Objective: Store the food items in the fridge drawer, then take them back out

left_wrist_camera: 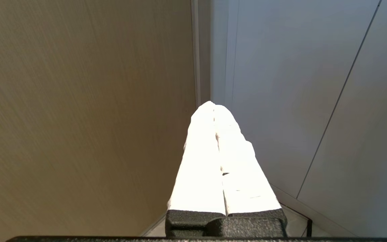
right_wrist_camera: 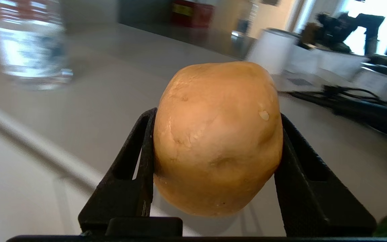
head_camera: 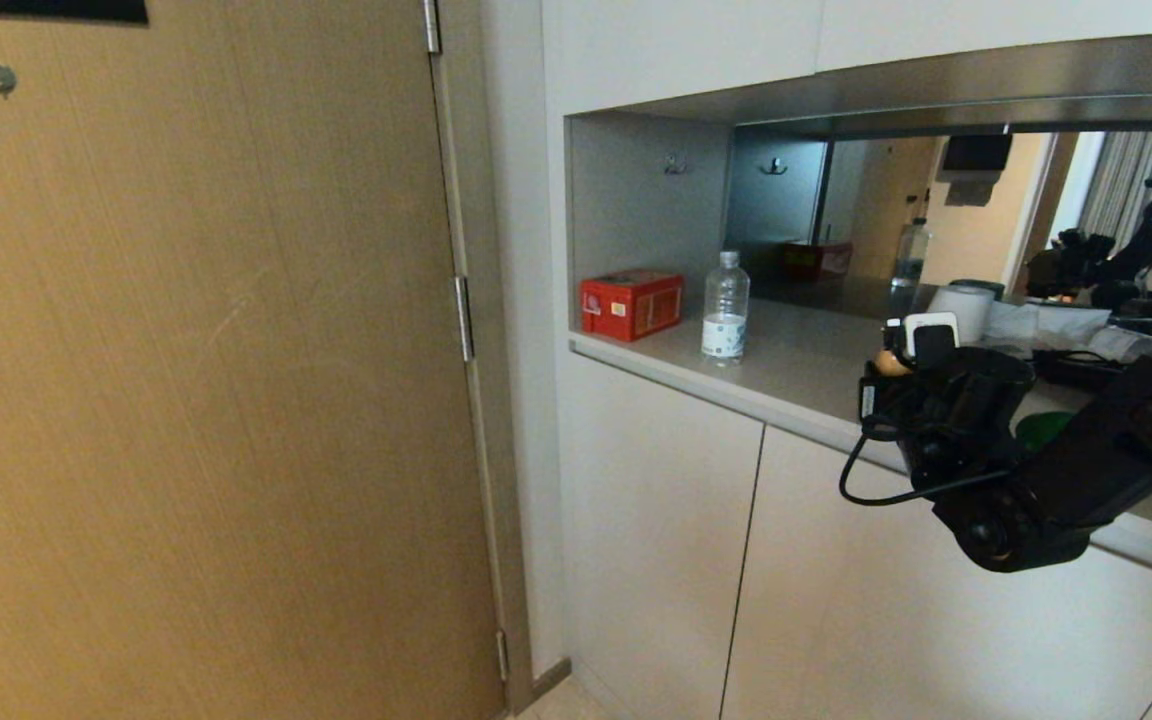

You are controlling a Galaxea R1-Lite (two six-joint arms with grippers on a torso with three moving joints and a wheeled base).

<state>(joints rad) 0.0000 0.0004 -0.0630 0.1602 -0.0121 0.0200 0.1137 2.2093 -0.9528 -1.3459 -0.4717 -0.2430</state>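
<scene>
One potato (right_wrist_camera: 217, 137) in right fingers (right_wrist_camera: 294, 174), one bottle (head_camera: 725, 307), one red box (head_camera: 632, 304)

a tan-brown oval potato (right_wrist_camera: 217, 137), skin lightly pitted, sits clamped between the right pincer (right_wrist_camera: 213, 168) above the pale table (right_wrist_camera: 113, 87); a glossy green bell pepper (head_camera: 1041, 430) lies just beside, mostly hidden.

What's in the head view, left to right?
Wooden door → red box → water bottle → potato in the right end effector → bell pepper.
</scene>
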